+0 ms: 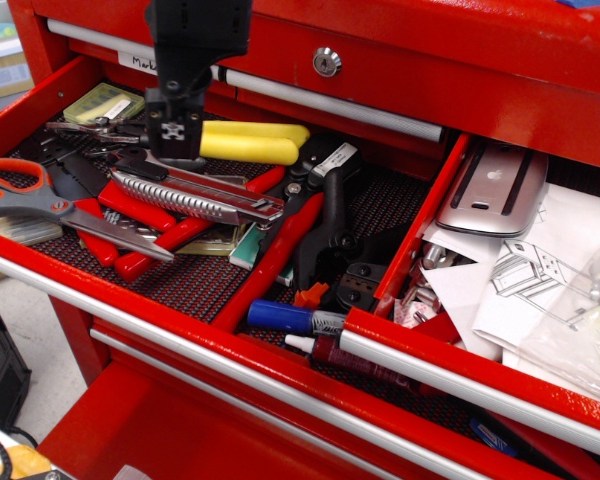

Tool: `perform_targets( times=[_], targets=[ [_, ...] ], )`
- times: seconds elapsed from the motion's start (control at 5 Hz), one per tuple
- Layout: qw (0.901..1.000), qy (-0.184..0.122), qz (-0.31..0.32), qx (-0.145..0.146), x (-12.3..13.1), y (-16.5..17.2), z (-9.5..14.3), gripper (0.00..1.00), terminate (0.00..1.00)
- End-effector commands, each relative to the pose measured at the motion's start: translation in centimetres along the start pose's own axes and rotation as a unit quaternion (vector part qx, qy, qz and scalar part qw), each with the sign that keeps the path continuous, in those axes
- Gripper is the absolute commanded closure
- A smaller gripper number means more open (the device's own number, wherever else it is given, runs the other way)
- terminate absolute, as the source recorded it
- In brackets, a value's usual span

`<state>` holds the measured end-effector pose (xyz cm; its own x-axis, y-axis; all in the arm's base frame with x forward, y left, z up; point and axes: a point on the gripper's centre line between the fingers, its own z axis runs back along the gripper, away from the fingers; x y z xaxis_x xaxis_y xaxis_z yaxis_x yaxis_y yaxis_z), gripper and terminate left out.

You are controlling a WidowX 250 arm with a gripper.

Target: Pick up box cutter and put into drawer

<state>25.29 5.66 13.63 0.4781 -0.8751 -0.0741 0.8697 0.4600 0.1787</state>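
Note:
The box cutter (195, 197) is a long silver-grey ribbed knife. It lies across red-handled pliers (145, 228) in the left, black-mesh-lined drawer. My gripper (175, 152) is black and hangs just above the cutter's left end, in front of the yellow-handled tool (255, 143). Its fingers point down, and I cannot make out the gap between them. It holds nothing that I can see. The drawer (460, 385) at the right is pulled out, with a silver front rail. It holds white papers (540, 265), clear bags and a silver Apple mouse (492, 188).
Orange-handled scissors (25, 192) lie at the left of the mesh drawer. A black crimping tool (330, 215) and a blue marker (280, 317) lie in its right part. A red divider wall (420, 225) separates the two drawers. A closed locked drawer (327, 62) runs above.

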Motion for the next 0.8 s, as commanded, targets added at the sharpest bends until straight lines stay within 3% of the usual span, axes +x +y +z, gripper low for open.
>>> perform_targets(
  times=[0.0, 0.2, 0.6],
  targets=[
    [0.9748, -0.110, -0.193, 0.020, 0.8, 0.6, -2.5, 0.00, 0.00],
    [0.9539, -0.153, -0.258, 0.008, 0.8, 0.5, -3.8, 0.00, 0.00],
    [0.9583, -0.183, -0.217, -0.026, 0.0, 0.3, -6.3, 0.00, 0.00]
  ],
)
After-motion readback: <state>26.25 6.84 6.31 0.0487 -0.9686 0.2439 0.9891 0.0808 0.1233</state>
